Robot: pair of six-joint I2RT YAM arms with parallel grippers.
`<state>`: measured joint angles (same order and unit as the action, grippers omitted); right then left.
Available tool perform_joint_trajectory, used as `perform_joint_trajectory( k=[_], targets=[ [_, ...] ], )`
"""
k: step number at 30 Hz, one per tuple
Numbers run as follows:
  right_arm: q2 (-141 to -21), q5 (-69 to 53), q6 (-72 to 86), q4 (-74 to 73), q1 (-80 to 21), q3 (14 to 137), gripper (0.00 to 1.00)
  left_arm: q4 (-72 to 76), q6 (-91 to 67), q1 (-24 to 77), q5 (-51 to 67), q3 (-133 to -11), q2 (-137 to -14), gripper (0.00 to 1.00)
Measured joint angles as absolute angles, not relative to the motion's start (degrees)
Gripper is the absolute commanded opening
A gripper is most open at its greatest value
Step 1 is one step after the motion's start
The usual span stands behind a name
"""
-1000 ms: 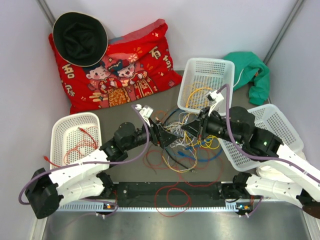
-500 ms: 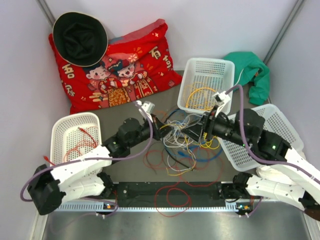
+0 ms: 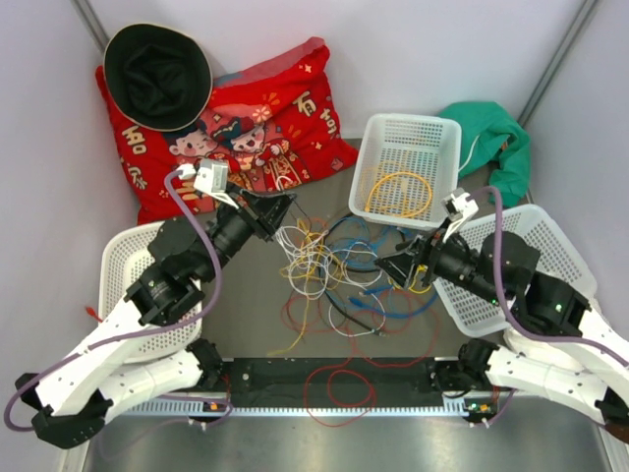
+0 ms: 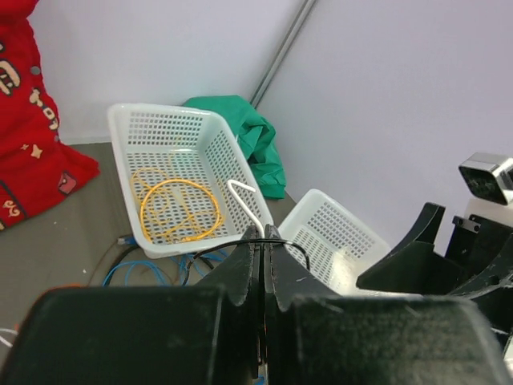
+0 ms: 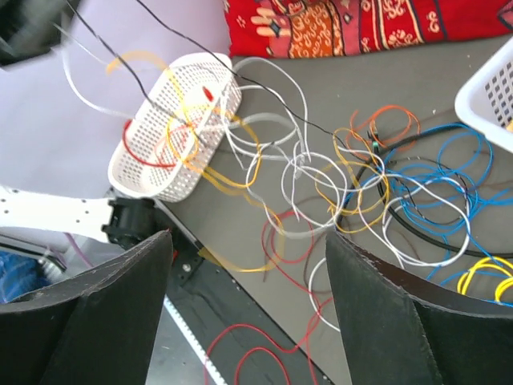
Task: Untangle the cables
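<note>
**Risk: heap dragged, knots cinched**

The cables [image 3: 329,267] are heaped at counter [image 3: 251,295] centre. White and black strands are pinched in the clamped left fingers [image 4: 263,245] at 10 o'clock. The right fingers [image 3: 391,267], at 3 o'clock, are spread wide, nothing held. Unanchored, the heap could be dragged whole and knots tightened.

- 3 white mesh baskets [image 3: 116,265] [image 3: 378,147] [image 3: 550,231], at 9, 1 and 3 o'clock
- 1 red printed pillow [image 3: 265,128], 11 o'clock
- 1 black hat [image 3: 157,74]
- 1 green cloth [image 3: 501,138]
- 2 robot arms [image 3: 147,334] [image 3: 550,324]
- cables [image 3: 314,258]: one big tangle, honestly can't count em
</note>
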<state>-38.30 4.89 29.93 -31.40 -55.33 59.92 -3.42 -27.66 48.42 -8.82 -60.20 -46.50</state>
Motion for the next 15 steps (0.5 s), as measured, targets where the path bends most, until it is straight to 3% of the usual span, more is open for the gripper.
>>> perform_joint_trajectory(
  k=[15],
  targets=[
    [-47.7, 1.7, 24.8, -18.5, -55.3, 59.2, 0.72, -11.2, -27.1, 48.4, -7.1, -77.6, -58.4, 0.0]
  ],
)
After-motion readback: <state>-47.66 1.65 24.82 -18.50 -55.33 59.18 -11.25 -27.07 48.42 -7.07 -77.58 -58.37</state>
